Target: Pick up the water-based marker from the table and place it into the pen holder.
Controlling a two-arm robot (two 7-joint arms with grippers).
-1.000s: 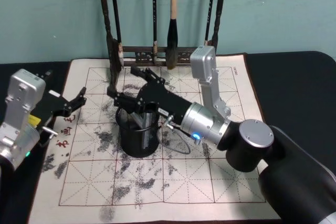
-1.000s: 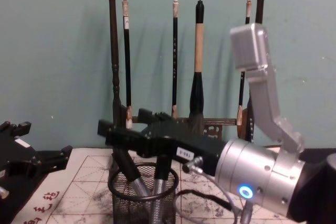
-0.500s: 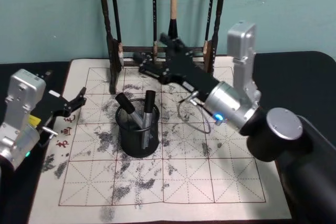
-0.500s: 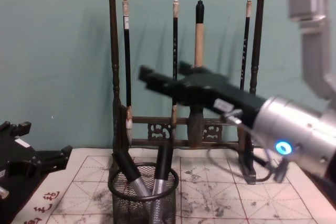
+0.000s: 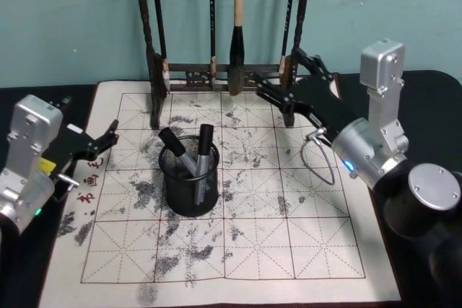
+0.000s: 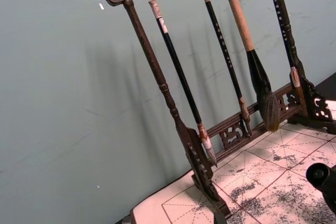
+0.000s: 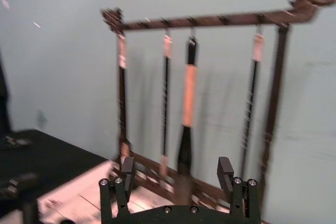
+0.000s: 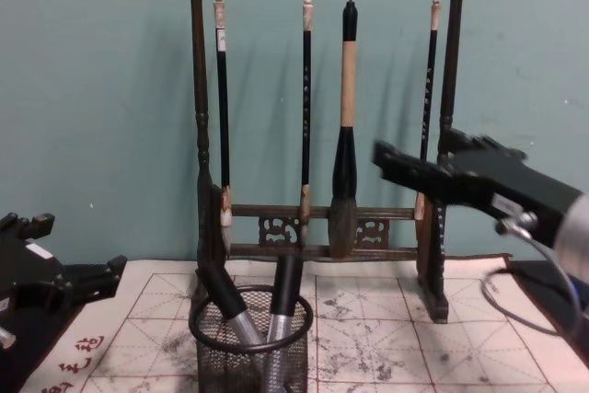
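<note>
Your right gripper (image 5: 289, 90) has pulled back from over the pen holder (image 5: 190, 182) since a second ago and now hangs up by the right post of the brush rack (image 5: 228, 70), at the far right side of the mat; its fingers (image 7: 127, 170) stand spread apart with nothing between them. In the chest view that gripper (image 8: 405, 165) reaches in from the right, level with the lower ends of the hanging brushes (image 8: 343, 181). The black wire-mesh pen holder (image 8: 251, 349) stands upright on the white grid mat (image 5: 289, 243), left of centre, and you can see two markers in it: the water-based marker (image 5: 202, 151) with its black cap up, nearly upright, and a second marker (image 5: 178, 151) leaning toward the left against the rim. In the chest view both markers (image 8: 281, 306) show grey barrels inside the mesh and black caps rising above the rim. Your left gripper (image 5: 108, 138) stays parked at the left edge of the mat over the dark table (image 5: 404, 106), well apart from the holder, its fingers open and empty. The left wrist camera looks at the rack (image 6: 173, 108) with its four brushes hanging from the top bar.
</note>
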